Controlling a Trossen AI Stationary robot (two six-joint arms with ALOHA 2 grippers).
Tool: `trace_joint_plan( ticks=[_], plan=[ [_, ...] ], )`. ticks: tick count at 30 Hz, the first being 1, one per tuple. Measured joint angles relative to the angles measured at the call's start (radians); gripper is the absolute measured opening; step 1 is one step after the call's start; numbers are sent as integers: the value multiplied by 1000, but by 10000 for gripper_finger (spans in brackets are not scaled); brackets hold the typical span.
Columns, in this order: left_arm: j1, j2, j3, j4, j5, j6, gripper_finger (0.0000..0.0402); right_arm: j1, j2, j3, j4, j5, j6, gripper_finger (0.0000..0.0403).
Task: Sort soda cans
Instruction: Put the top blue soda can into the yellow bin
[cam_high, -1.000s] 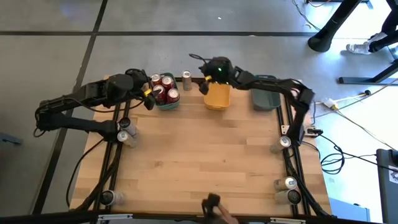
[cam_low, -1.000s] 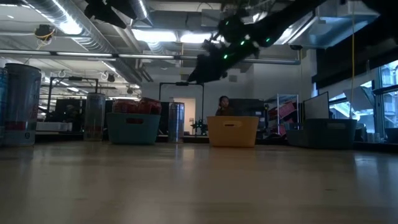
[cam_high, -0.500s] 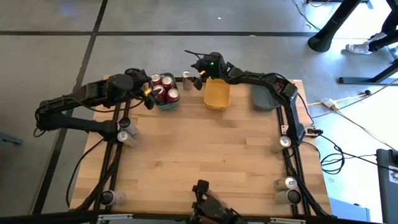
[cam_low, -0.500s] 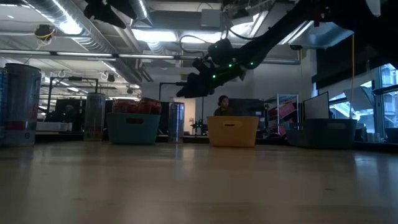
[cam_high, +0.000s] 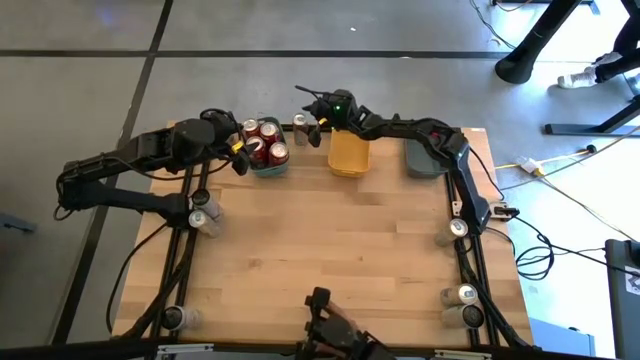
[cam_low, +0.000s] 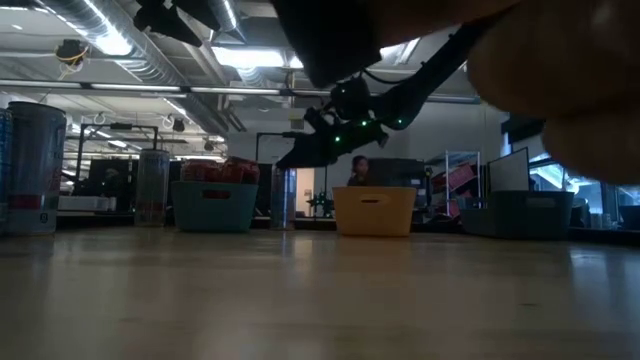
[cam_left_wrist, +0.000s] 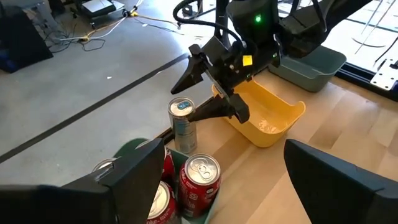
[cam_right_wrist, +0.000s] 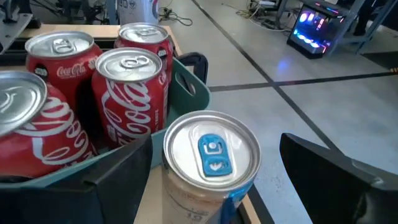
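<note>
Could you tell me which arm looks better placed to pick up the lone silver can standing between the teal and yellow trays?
Probably the right arm: the right gripper is open with its fingers either side of the silver can. The left gripper sits at the teal tray of red cans.

A dark blurred shape (cam_low: 520, 70) close to the lens covers the low view's upper right — unidentifiable. The teal tray (cam_right_wrist: 186, 81) hides the red cans' (cam_right_wrist: 127, 93) lower halves (wrist view); the silver can's (cam_right_wrist: 208, 165) base is cut off.

we're looking at an open lab or workshop: ducts (cam_low: 110, 40) running overhead, cables (cam_left_wrist: 112, 22) trailing on concrete, a lit computer (cam_right_wrist: 314, 25) glowing behind.
</note>
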Motion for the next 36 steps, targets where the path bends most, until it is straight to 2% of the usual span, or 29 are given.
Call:
trace_joint_plan(
  ticks=[16, 28, 36],
  plan=[
    [0, 0, 0, 4, -25, 29, 320, 3, 37, 0, 59, -8, 31, 346],
    [0, 0, 0, 3, -27, 36, 320, 2, 38, 0, 77, -8, 60, 229],
    [0, 0, 0, 2, -27, 34, 320, 1, 0, -2, 10, 4, 60, 236]
  ],
)
